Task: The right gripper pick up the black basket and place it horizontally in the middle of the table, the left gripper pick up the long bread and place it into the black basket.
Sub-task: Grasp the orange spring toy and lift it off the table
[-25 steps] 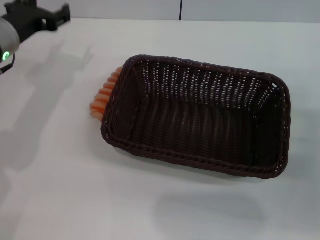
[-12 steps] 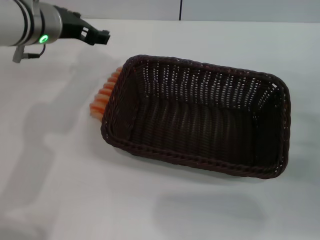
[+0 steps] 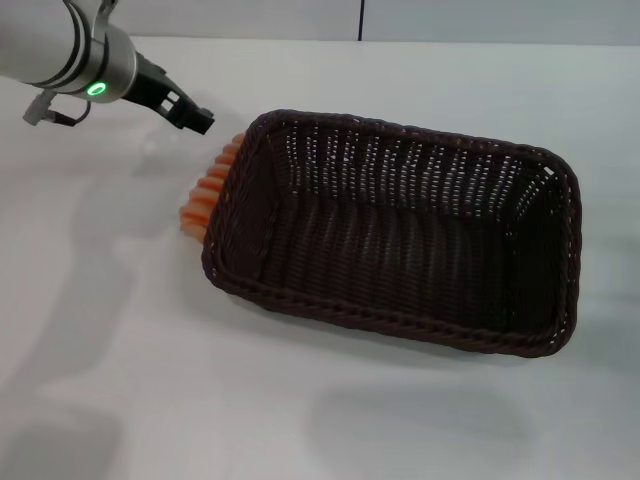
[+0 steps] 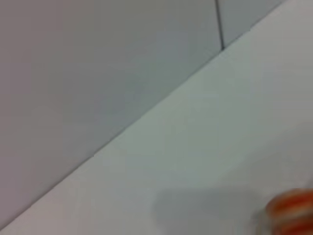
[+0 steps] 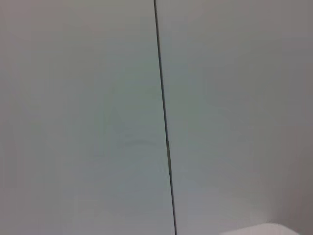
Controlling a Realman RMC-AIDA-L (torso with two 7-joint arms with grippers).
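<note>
Bread (image 3: 208, 190) lies on the table (image 3: 120, 330), pressed against the basket's (image 3: 400, 235) left end and half hidden by its rim, its length running along that short wall. The basket stretches left to right, mid-table. The left gripper (image 3: 196, 118) hovers just above the bread; whether its fingers are parted is unclear. The left wrist view catches only an orange end (image 4: 291, 213) of the bread; the right wrist view shows a blank wall.
</note>
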